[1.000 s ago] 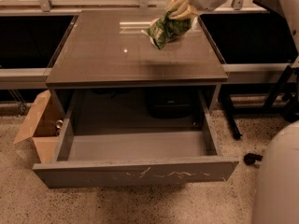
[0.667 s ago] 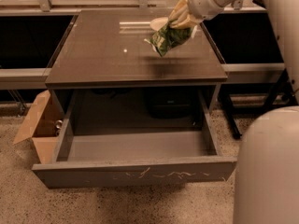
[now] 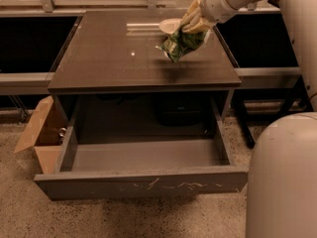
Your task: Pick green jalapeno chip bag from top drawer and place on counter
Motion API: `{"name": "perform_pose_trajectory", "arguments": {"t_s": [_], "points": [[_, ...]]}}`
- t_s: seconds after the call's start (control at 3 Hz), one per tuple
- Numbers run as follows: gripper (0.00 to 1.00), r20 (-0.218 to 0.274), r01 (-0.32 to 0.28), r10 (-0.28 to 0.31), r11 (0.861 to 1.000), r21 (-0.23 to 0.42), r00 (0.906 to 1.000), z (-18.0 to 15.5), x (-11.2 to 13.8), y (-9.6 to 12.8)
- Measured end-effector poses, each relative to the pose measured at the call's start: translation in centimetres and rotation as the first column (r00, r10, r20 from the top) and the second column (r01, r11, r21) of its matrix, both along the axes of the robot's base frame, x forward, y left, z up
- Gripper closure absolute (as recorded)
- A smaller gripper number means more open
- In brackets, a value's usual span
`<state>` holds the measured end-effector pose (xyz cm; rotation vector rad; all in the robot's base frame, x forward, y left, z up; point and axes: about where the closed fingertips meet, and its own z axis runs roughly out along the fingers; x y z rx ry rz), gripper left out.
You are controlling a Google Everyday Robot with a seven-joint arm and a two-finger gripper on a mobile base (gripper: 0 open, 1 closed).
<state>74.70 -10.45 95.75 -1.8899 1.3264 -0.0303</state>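
Observation:
My gripper (image 3: 194, 23) is opening at the top of the green jalapeno chip bag (image 3: 179, 45), which hangs tilted just above the right rear part of the counter (image 3: 114, 58). The bag's lower corner hangs close to the surface; I cannot tell whether it touches. The top drawer (image 3: 143, 182) stands pulled fully open below the counter, its grey inside bare but for a black object at the back and its front panel scratched.
A white bowl (image 3: 169, 25) sits on the counter right behind the bag. A brown cardboard box (image 3: 37, 133) stands open on the floor left of the drawer. My pale robot body (image 3: 285, 177) fills the lower right. Dark shelves flank the table.
The gripper with the bag has shifted slightly lower over the counter's right rear. The drawer has not moved.

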Motion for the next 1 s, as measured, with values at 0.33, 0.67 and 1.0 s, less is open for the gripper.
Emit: {"name": "perform_pose_trajectory", "arguments": {"t_s": [0.33,0.67,1.0], "points": [[0.11,0.0,0.0,0.0,1.0,0.0,1.0,-0.01,0.0,0.01],[0.0,0.0,0.0,0.0,1.0,0.0,1.0,-0.01,0.0,0.01],[0.0,0.007,-0.017,0.017,1.0,0.018,0.9998,0.5,-0.55,-0.22]]}}
